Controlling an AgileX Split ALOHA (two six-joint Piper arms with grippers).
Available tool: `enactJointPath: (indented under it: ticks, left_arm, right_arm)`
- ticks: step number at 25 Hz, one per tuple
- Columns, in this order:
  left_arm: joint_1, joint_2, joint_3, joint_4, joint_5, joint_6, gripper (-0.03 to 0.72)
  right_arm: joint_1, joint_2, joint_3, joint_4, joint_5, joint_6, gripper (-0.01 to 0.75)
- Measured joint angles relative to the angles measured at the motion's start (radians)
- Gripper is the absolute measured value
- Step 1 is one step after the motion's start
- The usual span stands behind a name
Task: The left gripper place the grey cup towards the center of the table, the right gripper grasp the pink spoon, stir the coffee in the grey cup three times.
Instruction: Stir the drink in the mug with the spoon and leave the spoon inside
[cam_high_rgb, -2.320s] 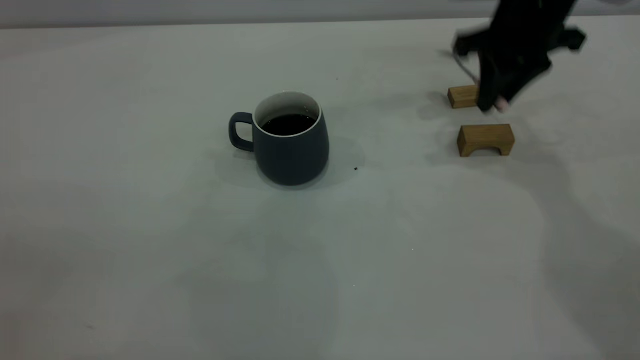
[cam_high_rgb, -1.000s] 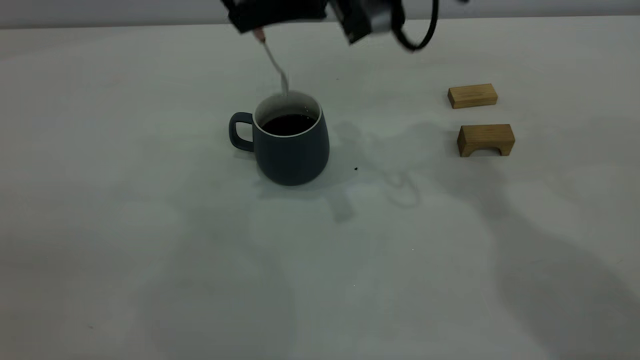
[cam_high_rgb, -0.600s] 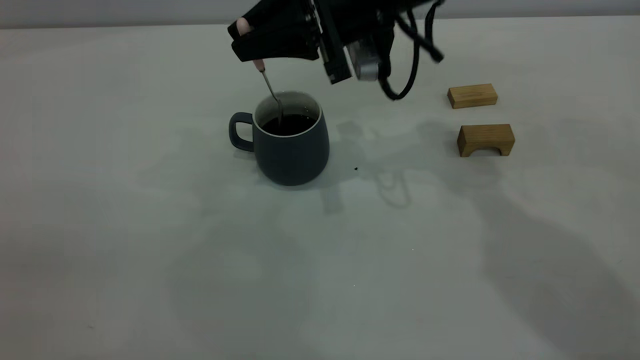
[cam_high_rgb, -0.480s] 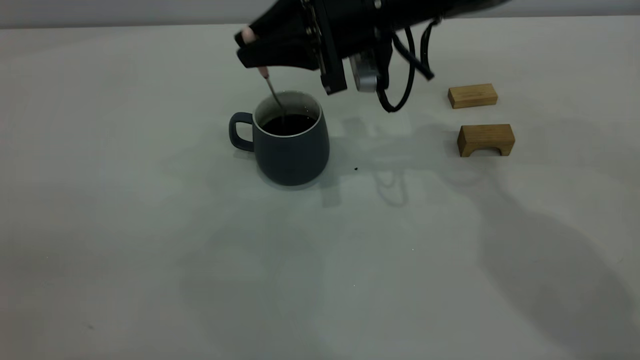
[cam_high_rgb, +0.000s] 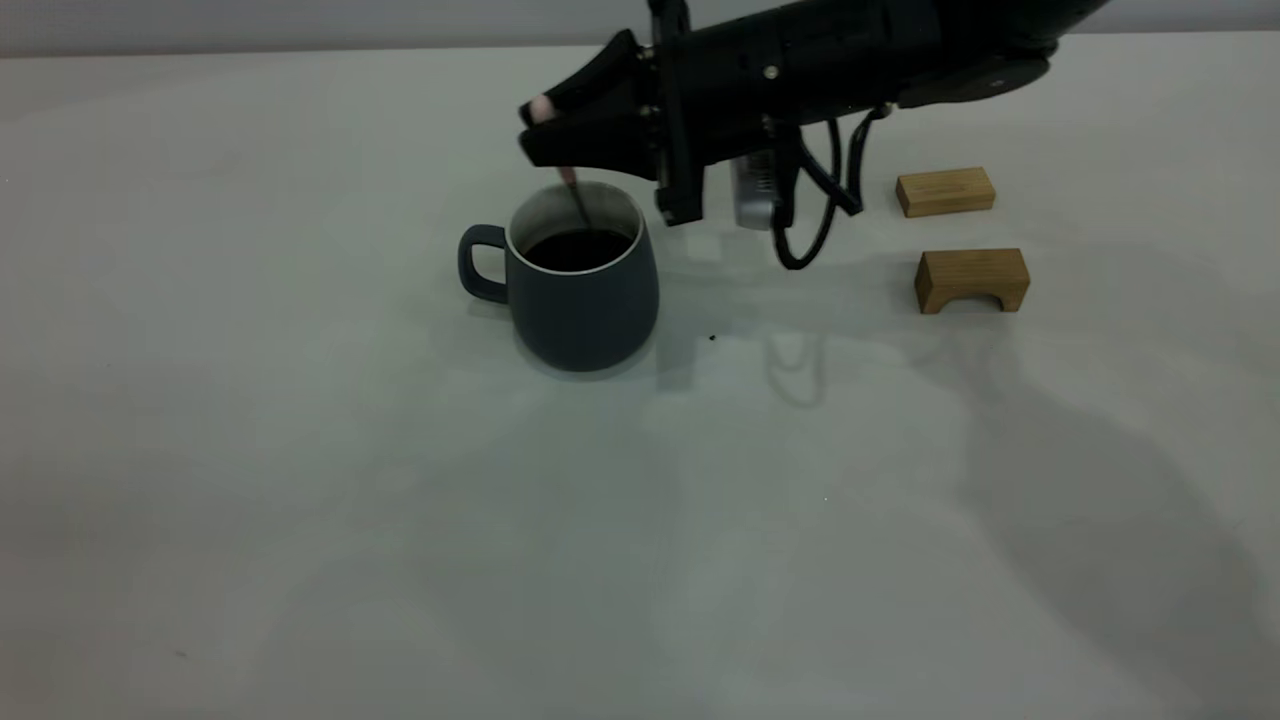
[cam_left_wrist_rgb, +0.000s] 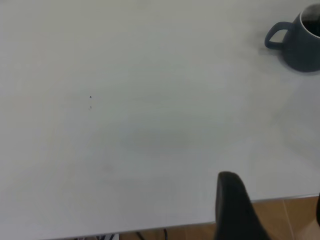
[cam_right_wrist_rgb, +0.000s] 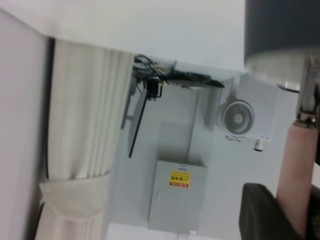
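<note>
Lowered right pincer (cam_high_rgb: 548, 135) clamped on pink spoon (cam_high_rgb: 572, 188), deeper in grey cup (cam_high_rgb: 583, 290), left pincer's state unclear

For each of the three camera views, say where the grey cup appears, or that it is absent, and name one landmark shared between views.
Exterior view: the grey cup stands left of centre, handle toward the picture's left, beneath the right hand.
Left wrist view: the cup is at the top right corner, cut by the edge.
Right wrist view: its dark wall and pale rim fill the top right corner.
Shared landmark: the off-white table.
</note>
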Motion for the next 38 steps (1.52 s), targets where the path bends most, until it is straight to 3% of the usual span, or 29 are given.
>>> enactJointPath:
  ticks: [5,11,22,32,38]
  left_arm:
    - [0.0,0.0,0.0,0.0,0.0,0.0,0.461]
    - [0.0,0.0,0.0,0.0,0.0,0.0,0.461]
    - [0.0,0.0,0.0,0.0,0.0,0.0,0.461]
    - [0.0,0.0,0.0,0.0,0.0,0.0,0.461]
    - [0.0,0.0,0.0,0.0,0.0,0.0,0.461]
  right_arm:
    - [-0.035,0.001,-0.001,-0.061,0.041,0.137,0.136]
    - [-0.014,0.002,-0.001,-0.085,0.092,0.257,0.136]
    - [0.023,0.002,-0.001,0.004,0.064,0.038,0.136]
    - [-0.016,0.002,-0.001,-0.152,0.105,0.21,0.136]
    - [0.015,0.005,-0.001,-0.003,0.105,0.042,0.136]
